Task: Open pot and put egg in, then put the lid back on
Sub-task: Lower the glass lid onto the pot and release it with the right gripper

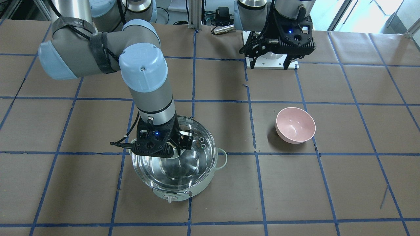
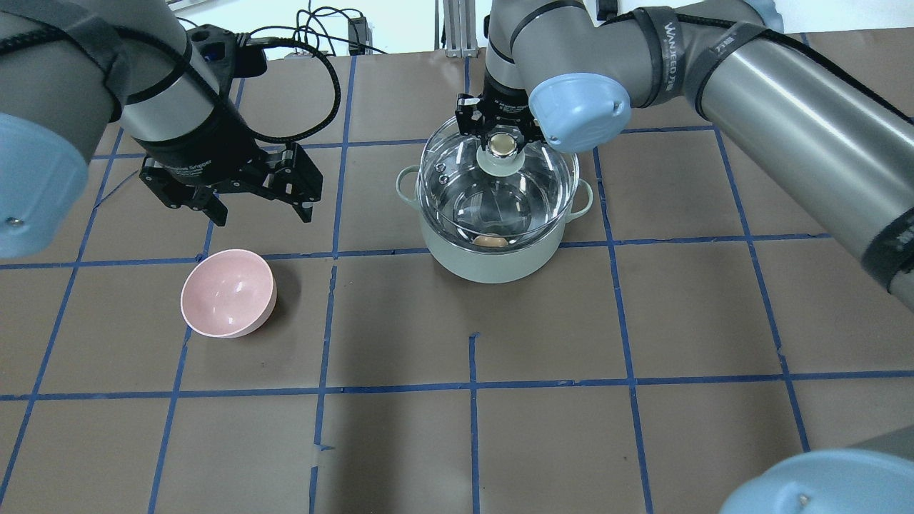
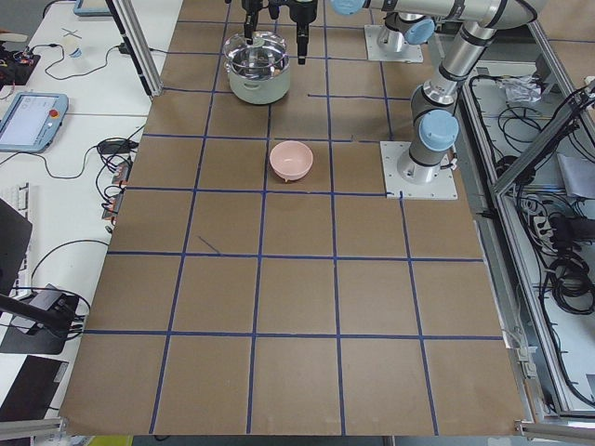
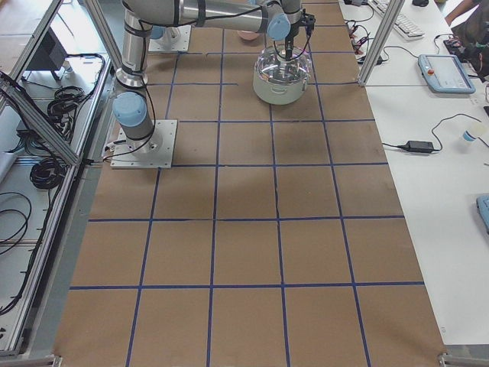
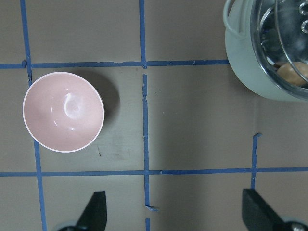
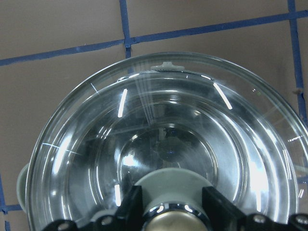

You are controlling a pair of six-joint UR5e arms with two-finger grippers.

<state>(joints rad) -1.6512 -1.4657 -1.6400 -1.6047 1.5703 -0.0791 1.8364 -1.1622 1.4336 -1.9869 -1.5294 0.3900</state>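
Note:
The mint-green pot (image 2: 493, 264) stands at the table's far middle, its front knob toward the operators' side (image 1: 177, 196). The tan egg (image 2: 490, 241) lies inside it, seen through the glass; it also shows in the left wrist view (image 5: 291, 74). The clear glass lid (image 2: 528, 193) is over the pot's mouth. I cannot tell whether it rests on the rim. My right gripper (image 2: 503, 139) is shut on the lid's beige-gold knob (image 2: 503, 145), with a finger on each side of the knob in the right wrist view (image 6: 171, 211). My left gripper (image 2: 260, 214) is open and empty above the table.
A pink bowl (image 2: 228, 293) stands empty on the brown table, left of the pot and just below my left gripper in the overhead view; it also shows in the left wrist view (image 5: 62, 111). Blue tape lines grid the table.

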